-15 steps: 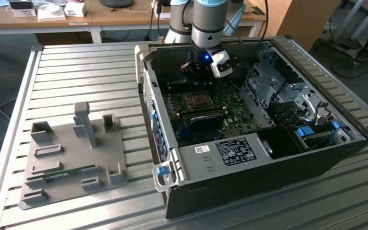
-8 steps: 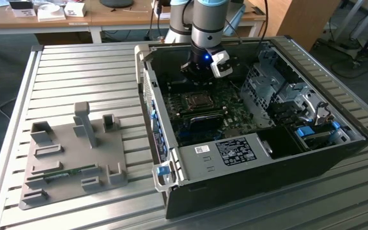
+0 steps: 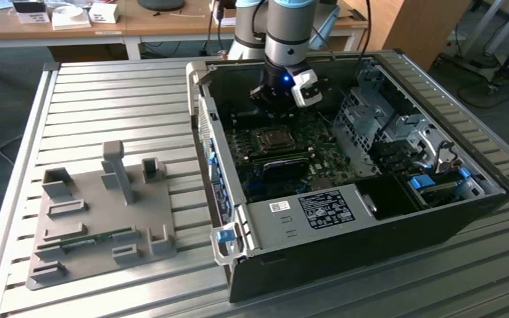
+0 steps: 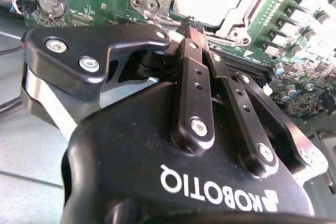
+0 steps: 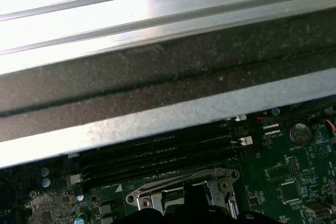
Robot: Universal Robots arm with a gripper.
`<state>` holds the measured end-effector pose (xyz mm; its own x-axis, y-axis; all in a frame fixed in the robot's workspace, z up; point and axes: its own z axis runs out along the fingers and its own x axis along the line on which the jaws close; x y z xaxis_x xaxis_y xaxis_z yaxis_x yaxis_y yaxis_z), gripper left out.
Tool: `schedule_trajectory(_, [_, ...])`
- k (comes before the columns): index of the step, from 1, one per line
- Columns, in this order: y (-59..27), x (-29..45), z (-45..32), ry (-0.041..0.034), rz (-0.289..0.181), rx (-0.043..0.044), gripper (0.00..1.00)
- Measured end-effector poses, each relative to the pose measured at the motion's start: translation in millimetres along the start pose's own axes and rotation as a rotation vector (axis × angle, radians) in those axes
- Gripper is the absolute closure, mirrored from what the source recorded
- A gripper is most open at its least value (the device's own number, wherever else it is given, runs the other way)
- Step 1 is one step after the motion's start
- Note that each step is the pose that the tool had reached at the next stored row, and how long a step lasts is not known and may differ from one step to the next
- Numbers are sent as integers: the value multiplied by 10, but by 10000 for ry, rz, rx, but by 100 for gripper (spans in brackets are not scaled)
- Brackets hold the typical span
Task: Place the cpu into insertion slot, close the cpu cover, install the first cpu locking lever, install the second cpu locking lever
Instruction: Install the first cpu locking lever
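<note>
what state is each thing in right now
computer case: lying on its side, side panel off, inside exposed
cpu cover: down flat over the socket
gripper: jaws shut together, tips at the edge of the cpu cover, holding nothing visible
grey fixture tray: on the table, one memory stick lying in it

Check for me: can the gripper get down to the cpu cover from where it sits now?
Probably yes. The gripper hangs inside the open computer case, right at the edge of the cpu cover, with nothing visible between its closed fingertips and the metal frame.
</note>
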<state>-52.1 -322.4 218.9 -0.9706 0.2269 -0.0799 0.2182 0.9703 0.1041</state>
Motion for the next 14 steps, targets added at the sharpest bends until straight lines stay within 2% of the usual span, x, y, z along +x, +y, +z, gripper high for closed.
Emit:
schedule_trajectory(5, [7,-6,-72,23,2,5,89])
schedule_trajectory(8, [10,-19,-72,71,-23,12,89])
schedule_trajectory(10, [13,-27,-72,180,-96,47,89])
schedule_trajectory(14, [14,-33,-72,497,-200,244,89])
